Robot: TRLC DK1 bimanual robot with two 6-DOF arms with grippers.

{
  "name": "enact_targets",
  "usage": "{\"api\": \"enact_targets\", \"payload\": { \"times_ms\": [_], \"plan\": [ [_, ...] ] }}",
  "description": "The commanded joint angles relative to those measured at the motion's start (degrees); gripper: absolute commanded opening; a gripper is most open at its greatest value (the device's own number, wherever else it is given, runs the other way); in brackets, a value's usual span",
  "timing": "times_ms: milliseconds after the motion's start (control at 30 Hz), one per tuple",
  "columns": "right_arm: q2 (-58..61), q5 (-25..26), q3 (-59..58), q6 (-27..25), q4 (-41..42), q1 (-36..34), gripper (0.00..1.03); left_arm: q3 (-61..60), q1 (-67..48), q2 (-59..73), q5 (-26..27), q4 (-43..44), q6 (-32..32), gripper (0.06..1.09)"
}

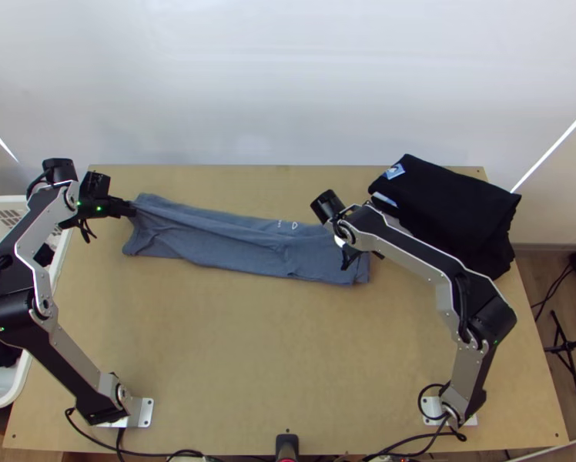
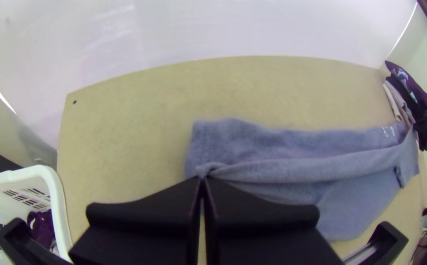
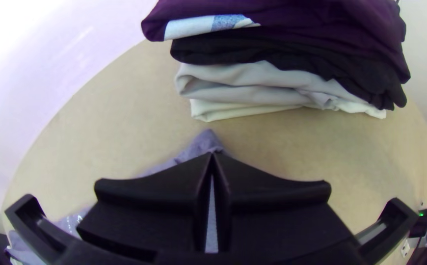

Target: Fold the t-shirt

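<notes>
Top view gives me the whole layout: the blue-grey t-shirt [image 1: 234,245] lies as a long, narrow folded strip across the far half of the light wooden table [image 1: 249,346], with a gripper of mine at each end. Small white print shows near its far edge, toward the right arm's end.

My left gripper [image 1: 129,209] is at the strip's left end, up by the far corner. Over in the left wrist view, the left gripper [image 2: 202,179] has its fingers pressed together on a pinch of the shirt, and a raised crease runs from that pinch along the fabric toward the other end.

My right gripper [image 1: 348,262] sits over the opposite end. Right wrist view has its fingertips clamped together on the shirt as well, with a little peak of cloth poking out past the tips.

Just beyond that end there's a stack of folded clothes [image 1: 450,204] at the table's far right: dark pieces on top, one with a pale blue and white patch, then grey and white ones under them. Off the left side of the table I've got a white laundry basket [image 2: 55,196] with some dark clothes [image 2: 41,226] inside.
</notes>
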Motion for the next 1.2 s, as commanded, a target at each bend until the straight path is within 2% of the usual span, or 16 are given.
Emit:
{"api": "enact_targets", "payload": {
  "times_ms": [0,100,133,200,267,300,400,433,567,667,733,833,900,967,1033,1167],
  "plan": [
    [0.4,0.0,1.5,0.3,0.0,-0.9,0.06,0.1,-0.1,-0.1,0.1,1.3,-1.7,0.13],
    [0.5,-0.8,2.2,-0.7,0.3,-1.6,0.24,1.0,-0.6,-0.5,-0.3,1.1,-3.7,0.65],
    [0.5,-1.2,2.6,-0.9,0.3,-1.9,0.27,0.8,-0.8,-1.1,-1.0,2.9,-5.2,0.74],
    [-0.4,-2.3,2.8,-1.2,0.3,-2.1,0.44,0.1,-1.0,-2.4,-1.1,7.0,-9.8,1.06],
    [-1.6,-4.6,3.0,-2.9,0.1,-2.1,0.47,1.0,-1.1,-2.9,-1.0,7.5,-13.7,1.04],
    [-2.5,-6.8,2.8,-3.6,-0.1,-2.1,0.53,1.5,-1.2,-2.9,-1.0,7.5,-15.8,1.04],
    [-6.1,-12.4,2.2,-6.1,-0.3,-2.2,0.92,3.8,-0.5,-2.1,-1.5,7.7,-21.8,1.04],
    [-7.5,-12.4,2.3,-7.1,-0.7,-2.5,1.0,4.9,0.2,-1.3,-1.7,7.6,-22.7,1.04],
    [-13.7,-13.3,5.1,-18.1,-0.6,-3.6,1.0,4.6,4.8,0.1,-4.1,3.5,-22.7,1.04],
    [-15.7,-14.2,11.1,-21.0,-5.8,-5.5,0.99,3.2,8.3,-1.3,-3.8,0.0,-23.4,1.04],
    [-15.8,-22.3,14.0,-22.3,-9.4,-8.2,1.0,4.0,9.3,-1.6,-2.4,-5.4,-23.3,1.04],
    [-16.0,-36.1,15.2,-25.8,-11.3,-12.1,0.99,0.2,11.1,-1.5,7.7,-3.9,-22.6,1.04],
    [-15.8,-38.2,15.8,-27.2,-11.4,-13.6,0.99,-1.8,12.1,0.6,17.9,-2.2,-22.2,1.04],
    [-16.0,-39.7,16.2,-27.8,-12.1,-14.0,0.99,-1.8,12.1,3.0,20.0,-3.0,-21.8,1.04],
    [-17.0,-40.6,16.6,-28.5,-13.1,-14.3,0.99,-2.4,12.1,3.6,25.7,-3.1,-20.0,1.04],
    [-20.1,-46.8,15.2,-30.0,-13.3,-14.7,0.99,-2.3,11.6,5.4,32.5,-4.0,-17.9,1.04]
  ]
}}
